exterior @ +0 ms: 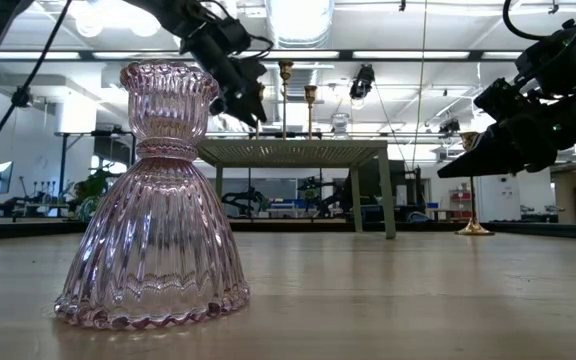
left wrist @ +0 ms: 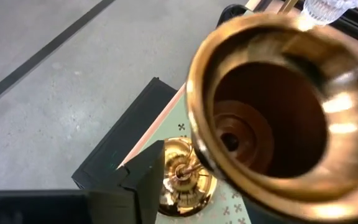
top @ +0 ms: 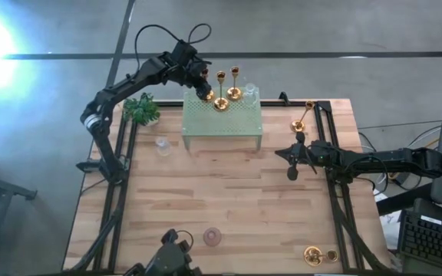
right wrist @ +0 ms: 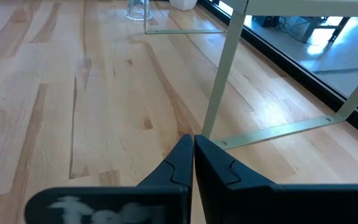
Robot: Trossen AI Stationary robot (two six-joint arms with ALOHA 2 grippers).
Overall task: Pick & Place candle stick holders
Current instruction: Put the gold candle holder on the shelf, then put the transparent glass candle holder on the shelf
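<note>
I am holding the left gripper [top: 203, 90] beside a brass holder [top: 221, 101] on the shelf [top: 221, 126], grip unclear, while the right gripper [right wrist: 193, 163] is waiting closed and empty.

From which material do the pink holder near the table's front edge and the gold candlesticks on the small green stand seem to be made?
Pink holder: apparently glass; it is transparent, ribbed and glossy. Gold candlesticks: probably polished brass or gold-plated metal; the cup shines like a mirror.
</note>
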